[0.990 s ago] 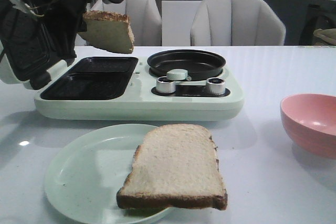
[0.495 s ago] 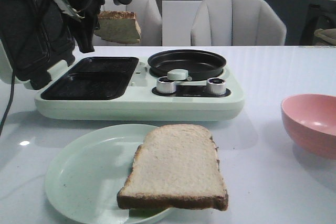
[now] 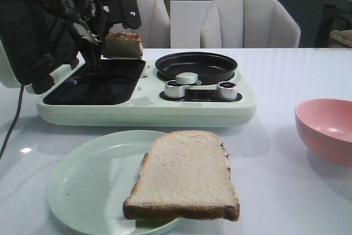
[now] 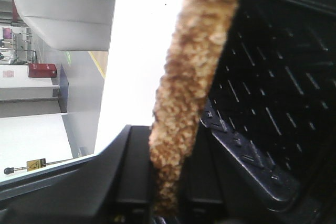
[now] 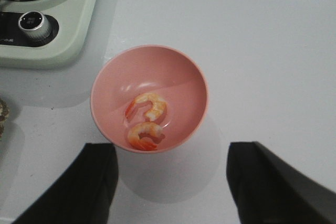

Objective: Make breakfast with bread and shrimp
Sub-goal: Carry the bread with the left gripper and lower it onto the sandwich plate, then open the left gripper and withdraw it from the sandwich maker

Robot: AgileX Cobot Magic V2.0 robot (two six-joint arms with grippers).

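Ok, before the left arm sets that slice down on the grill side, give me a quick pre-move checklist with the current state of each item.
1. Left gripper clamped on the bread slice: ok, crust sits between the fingers in the wrist view.
2. Appliance lid open: ok.
3. Grill plate bare: ok as far as visible.
4. Slice lined up flat over the grill plate: cannot tell; it hangs above the far edge.
5. Second slice waiting on the plate: ok, though it overhangs the rim.
6. Two shrimp in the pink bowl, right gripper open and empty above: ok.
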